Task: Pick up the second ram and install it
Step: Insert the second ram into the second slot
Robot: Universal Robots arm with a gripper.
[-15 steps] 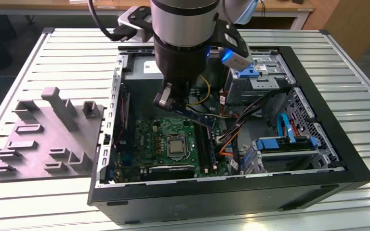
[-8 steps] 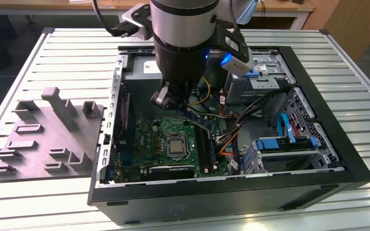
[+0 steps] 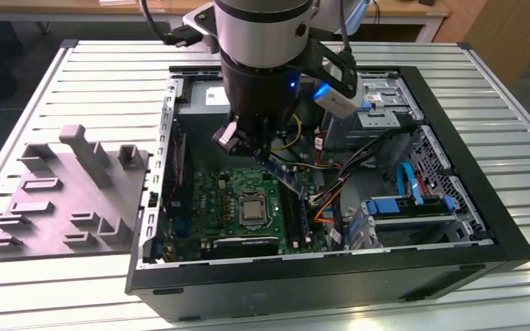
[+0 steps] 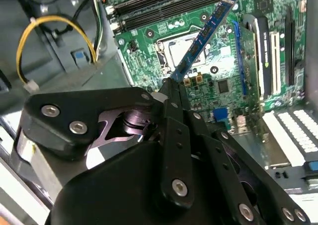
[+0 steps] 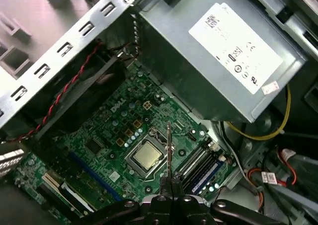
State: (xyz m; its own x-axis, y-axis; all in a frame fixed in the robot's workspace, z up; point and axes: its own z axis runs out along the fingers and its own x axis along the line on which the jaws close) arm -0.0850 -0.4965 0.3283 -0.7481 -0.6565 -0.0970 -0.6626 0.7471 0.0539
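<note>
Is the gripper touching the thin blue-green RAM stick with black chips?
Touching. In the second wrist view the gripper closes on one end of the thin blue-green RAM stick, with no gap between them.

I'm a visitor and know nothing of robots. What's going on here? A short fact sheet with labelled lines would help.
Setting: open computer case on a slatted metal table
Gripper: jaws shut on the second ram
Ram position: held tilted above the green motherboard, near the processor socket, not in a slot
Memory slots: long, black, beside the socket
Beside the case: grey moulded tray, on the exterior view's left
</note>
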